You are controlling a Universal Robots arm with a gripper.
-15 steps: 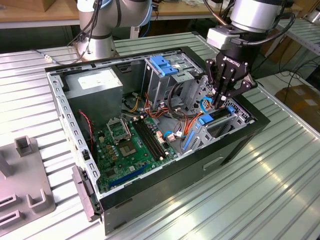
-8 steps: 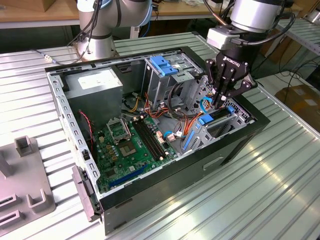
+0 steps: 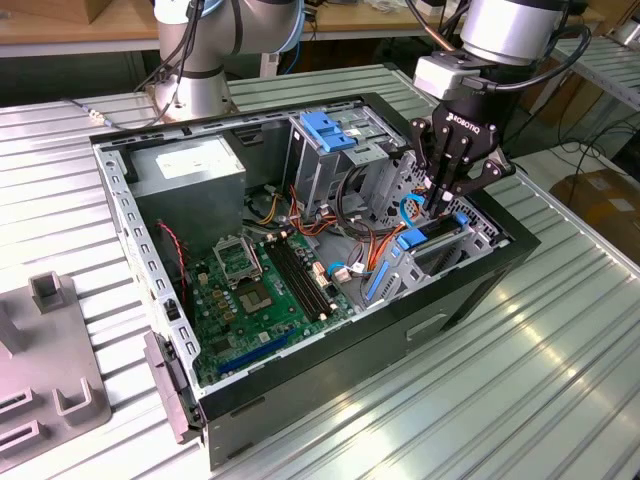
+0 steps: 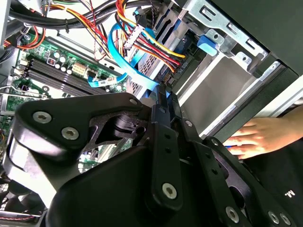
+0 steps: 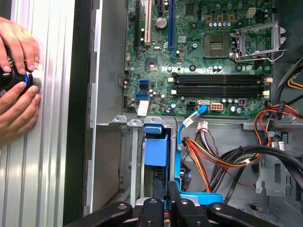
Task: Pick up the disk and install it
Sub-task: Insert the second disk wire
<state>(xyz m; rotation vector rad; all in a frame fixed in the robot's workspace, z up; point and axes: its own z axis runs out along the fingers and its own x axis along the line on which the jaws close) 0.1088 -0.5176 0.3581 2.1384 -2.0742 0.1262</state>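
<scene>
An open computer case (image 3: 330,300) lies on a ribbed metal table (image 3: 560,380), with a wooden bench (image 3: 60,25) and cables behind and a grey fixture (image 3: 50,390) at the exterior view's left. The disk (image 3: 432,243) sits low in the bay at the case's corner, under the gripper (image 3: 447,192); its blue rail and a slanted grey face show, while the label cannot be made out. The gripper's fingers (image 5: 165,201) come together at the blue cable, but whether they pinch it cannot be told. A person's hands (image 5: 16,80) rest on the table beside the case, around a small dark object cut off by the edge
</scene>
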